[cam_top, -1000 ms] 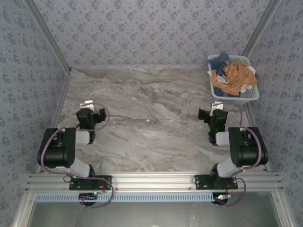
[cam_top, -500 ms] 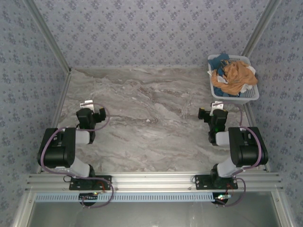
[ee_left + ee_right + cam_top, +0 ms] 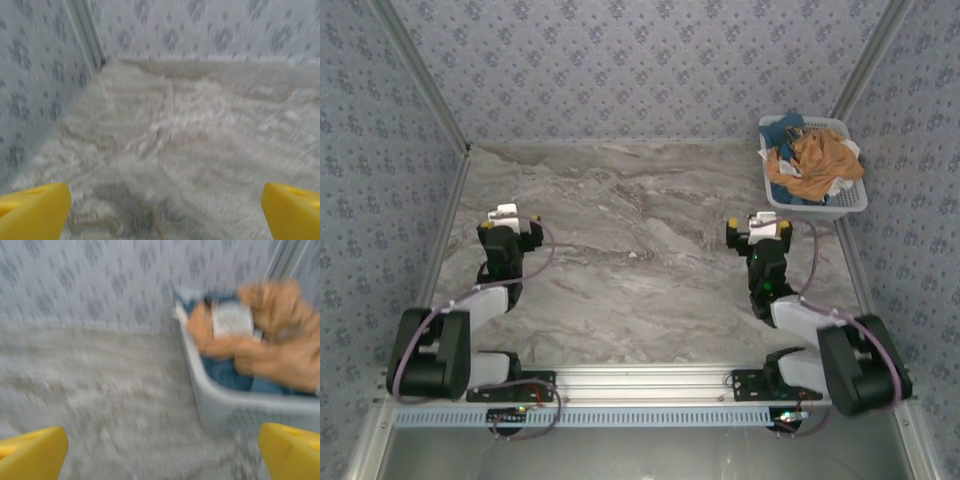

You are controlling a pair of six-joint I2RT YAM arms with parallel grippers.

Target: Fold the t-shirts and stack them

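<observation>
The t-shirts (image 3: pixel 812 165) are heaped together in the white lattice basket (image 3: pixel 817 210) at the far right corner of the marble-patterned table (image 3: pixel 620 280). None is laid out on the table, so the task is judged to be at its very start. An orange-tan shirt (image 3: pixel 823 152) is piled on top, with blue cloth (image 3: pixel 782 128) showing at the basket's far left corner and beneath it.

The right gripper (image 3: pixel 767 228) is held over the table just on the near side of the basket, its jaws spread wide with nothing between them. In the right wrist view its yellow fingertips (image 3: pixel 32 452) are seen at the lower corners, with the basket ahead and to the right. The left gripper (image 3: pixel 505 215) is well apart, over the left side of the table, with jaws likewise wide and empty and bare table in front.

Several risks can be foreseen:
- **More than one shirt lifted:** the shirts are tangled, so two could be drawn up in one pinch (where one ends and the next begins cannot be told, as the wrist view is blurred).
- **Basket rim caught:** if the jaws are closed too low or too near the wall, the rim could be caught with the cloth.
- **Basket dragged or tipped:** the basket looks light, so it could be pulled along or tipped as the cloth is drawn out.
- **Shirt against the wall:** the basket sits close to the table's right edge, so a trailing sleeve or a slipping shirt could end up against the wall on that side.
</observation>
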